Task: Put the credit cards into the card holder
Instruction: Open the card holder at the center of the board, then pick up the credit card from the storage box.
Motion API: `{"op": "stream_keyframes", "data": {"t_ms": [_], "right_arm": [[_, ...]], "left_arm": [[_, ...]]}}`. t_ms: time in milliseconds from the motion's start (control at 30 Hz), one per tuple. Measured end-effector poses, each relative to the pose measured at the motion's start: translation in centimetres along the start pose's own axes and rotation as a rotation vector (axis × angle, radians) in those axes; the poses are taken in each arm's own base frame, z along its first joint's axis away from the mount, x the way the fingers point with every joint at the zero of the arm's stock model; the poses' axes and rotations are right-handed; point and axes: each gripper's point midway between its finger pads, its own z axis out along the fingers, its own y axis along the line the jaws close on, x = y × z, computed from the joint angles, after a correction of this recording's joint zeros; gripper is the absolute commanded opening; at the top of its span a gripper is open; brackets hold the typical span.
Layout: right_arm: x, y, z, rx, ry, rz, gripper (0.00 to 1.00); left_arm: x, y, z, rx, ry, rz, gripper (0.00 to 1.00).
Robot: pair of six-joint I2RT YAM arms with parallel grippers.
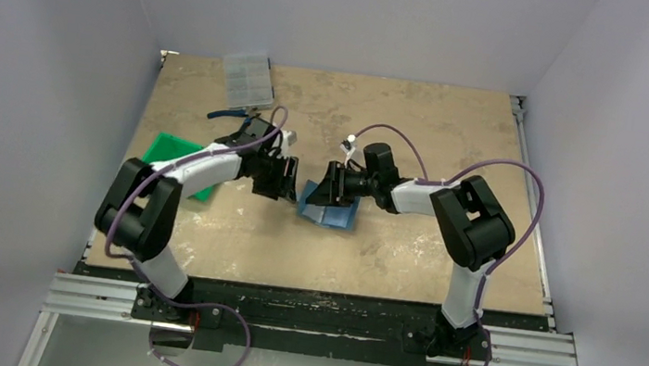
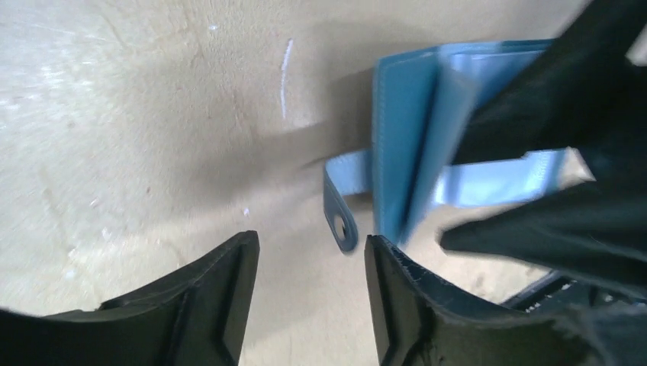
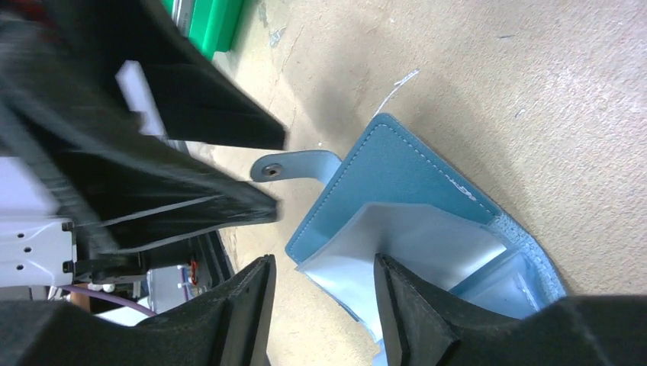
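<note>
Two black two-finger grippers met at a small teal-blue folding card holder (image 1: 330, 217), which lay opened on the mottled beige table top (image 1: 457, 134). The left gripper (image 2: 310, 239) hung just left of the card holder. Its jaws were released and wide, with only bare table between its dark fingers (image 2: 221, 297). The card holder's narrow blue clasp tab (image 3: 297, 164), with a small round snap at its end, stuck out toward that gripper and reached close to its fingertips.

The right gripper (image 3: 324, 261) sat directly over the card holder, coming in from the right, with its fingers also parted. A pale grey, shiny flat sheet (image 3: 412, 236) inside the card holder showed through the gap. Whether that sheet was a card or a pocket leaf could not be told, nor whether the right fingers touched it.

A green plastic tray (image 1: 164, 149) lay well left of the card holder, partly hidden under the left arm. A clear plastic compartment box (image 1: 248, 78) sat farther back and to the left of the card holder.
</note>
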Motion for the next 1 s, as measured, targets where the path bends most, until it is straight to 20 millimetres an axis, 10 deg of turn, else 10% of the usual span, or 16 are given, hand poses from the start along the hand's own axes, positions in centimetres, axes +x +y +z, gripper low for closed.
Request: {"op": "stream_keyframes", "data": {"t_ms": [300, 433, 600, 767, 900, 1000], "right_arm": [[0.0, 0.1, 0.2, -0.036, -0.001, -0.028, 0.13], [0.7, -0.8, 0.7, -0.037, 0.008, -0.009, 0.01], [1.6, -1.9, 1.1, -0.023, 0.025, 0.023, 0.52], [1.4, -1.5, 0.7, -0.052, 0.016, -0.005, 0.38], [2.0, -2.0, -0.1, -0.079, -0.002, 0.024, 0.0], [2.9, -2.8, -0.8, -0.096, -0.012, 0.084, 0.0]], "left_arm": [[-4.6, -7.1, -9.1, 0.203, -0.296, 0.027, 0.53], [-4.2, -10.8, -7.3, 0.304, -0.261, 0.031, 0.4], [-2.8, -11.8, -3.3, 0.311, -0.164, -0.016, 0.28], [-3.4, -11.9, -2.4, 0.321, -0.167, -0.066, 0.21], [-4.5, -12.0, -2.3, 0.32, -0.218, -0.093, 0.13], [-4.1, -11.4, -2.0, 0.305, -0.228, -0.118, 0.11]]}}
